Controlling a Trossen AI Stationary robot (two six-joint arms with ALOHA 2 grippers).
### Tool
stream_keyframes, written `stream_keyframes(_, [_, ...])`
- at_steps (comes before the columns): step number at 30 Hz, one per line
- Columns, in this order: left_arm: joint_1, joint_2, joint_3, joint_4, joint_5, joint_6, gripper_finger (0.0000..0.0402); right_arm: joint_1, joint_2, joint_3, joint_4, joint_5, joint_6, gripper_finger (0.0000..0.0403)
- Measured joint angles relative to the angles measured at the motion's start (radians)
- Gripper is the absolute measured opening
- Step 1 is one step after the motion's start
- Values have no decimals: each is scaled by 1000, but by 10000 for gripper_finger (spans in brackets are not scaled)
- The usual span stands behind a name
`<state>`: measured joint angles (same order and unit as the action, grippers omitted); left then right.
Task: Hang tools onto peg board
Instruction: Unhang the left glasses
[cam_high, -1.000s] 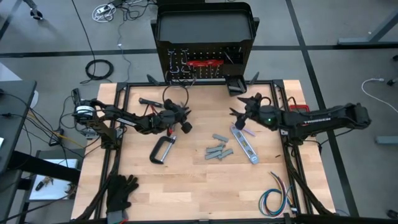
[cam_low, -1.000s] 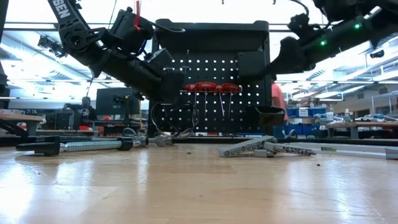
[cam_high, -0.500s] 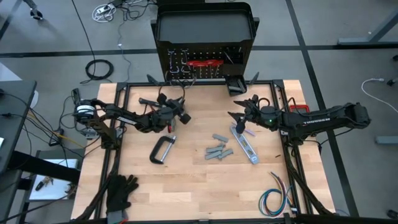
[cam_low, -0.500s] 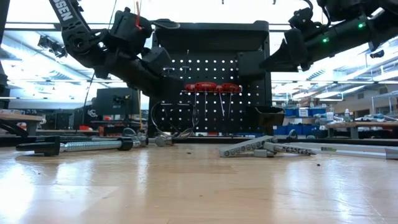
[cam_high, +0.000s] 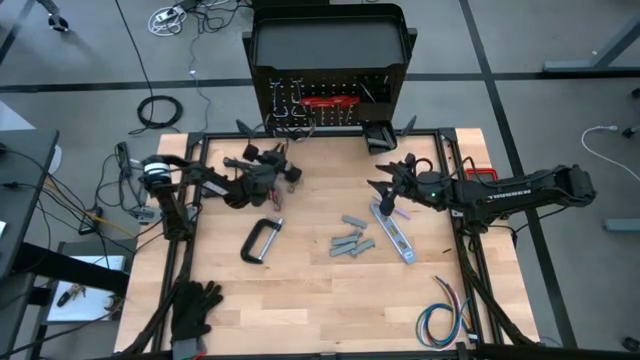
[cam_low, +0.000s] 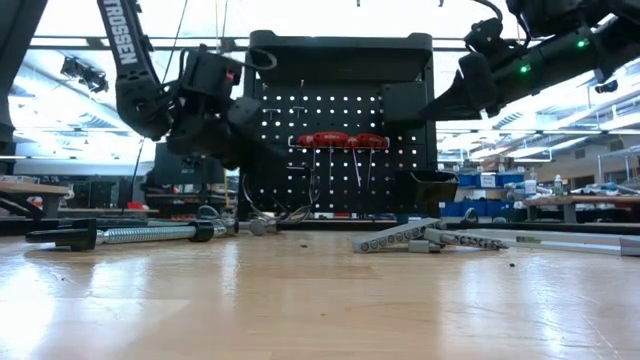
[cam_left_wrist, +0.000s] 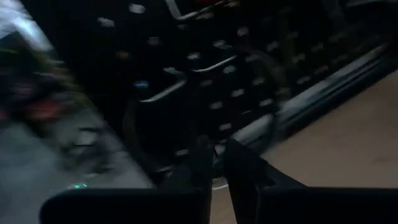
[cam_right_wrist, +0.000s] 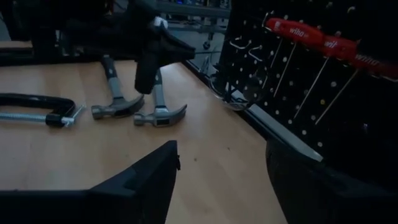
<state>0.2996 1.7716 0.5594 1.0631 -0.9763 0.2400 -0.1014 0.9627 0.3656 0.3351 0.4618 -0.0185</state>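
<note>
**Operator:** High view: where are the grippers, and what are they holding?

**Technician:** The left gripper (cam_high: 282, 168) is above the far left part of the table, just in front of the peg board (cam_high: 330, 85). Its fingers (cam_left_wrist: 202, 163) stand almost together, and nothing shows between them. The right gripper (cam_high: 376, 190) hovers with its jaws spread wide and empty, near the far end of the silver flat bar (cam_high: 395, 233).

**Operator:** Where are the tools?

**Technician:** The red-handled screwdrivers (cam_low: 335, 140) hang on the board. The two hammers (cam_right_wrist: 117, 104) lie side by side on the table, below the left gripper. The C-clamp (cam_high: 260, 240) and the flat bar also lie flat and are not yet hung.

**Operator:** What is the recommended procedure?

**Technician:** The likely next item is a hammer.
1. Open the left fingers fully before descending.
2. Straddle one handle only, near the head, so that the heavy end does not swing.
3. Check that the neighbouring hammer is clear of the fingers.
4. Lift straight up, then bring the head over a free hook.
5. Keep the right arm clear of the board while the left arm works.
</note>
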Motion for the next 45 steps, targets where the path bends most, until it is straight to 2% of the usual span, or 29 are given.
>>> stream_keyframes(2, [38, -2, -6, -1, 91, -85, 38, 4, 0, 0, -6, 0, 2, 247])
stream_keyframes(3, [55, -2, -10, -5, 98, -125, 35, 8, 0, 0, -7, 0, 9, 247])
stream_keyframes(10, [92, -3, -49, 15, -26, -270, 31, 42, 0, 0, -62, 0, 57, 247])
stream_keyframes(14, [123, -3, -54, 14, -4, -330, 36, 52, 0, 0, -70, 0, 78, 243])
stream_keyframes(19, [219, -9, -35, -31, 180, -393, 82, 62, 0, 0, -81, 0, 83, 243])
stream_keyframes(25, [242, -9, -7, -69, 151, -333, 168, 63, 0, 0, -115, 0, 122, 240])
stream_keyframes(29, [270, -9, 20, -107, 167, -332, 203, 63, 0, 0, -120, 0, 125, 240])
stream_keyframes(33, [322, -9, 70, -246, 262, -396, 210, 63, 0, 0, -120, 0, 132, 238])
stream_keyframes(38, [354, -9, 117, -370, 264, -417, 211, 65, 0, 0, -120, -2, 154, 235])
stream_keyframes(45, [389, -9, 152, -416, 277, -428, 202, 75, 0, 0, -113, -3, 152, 235])
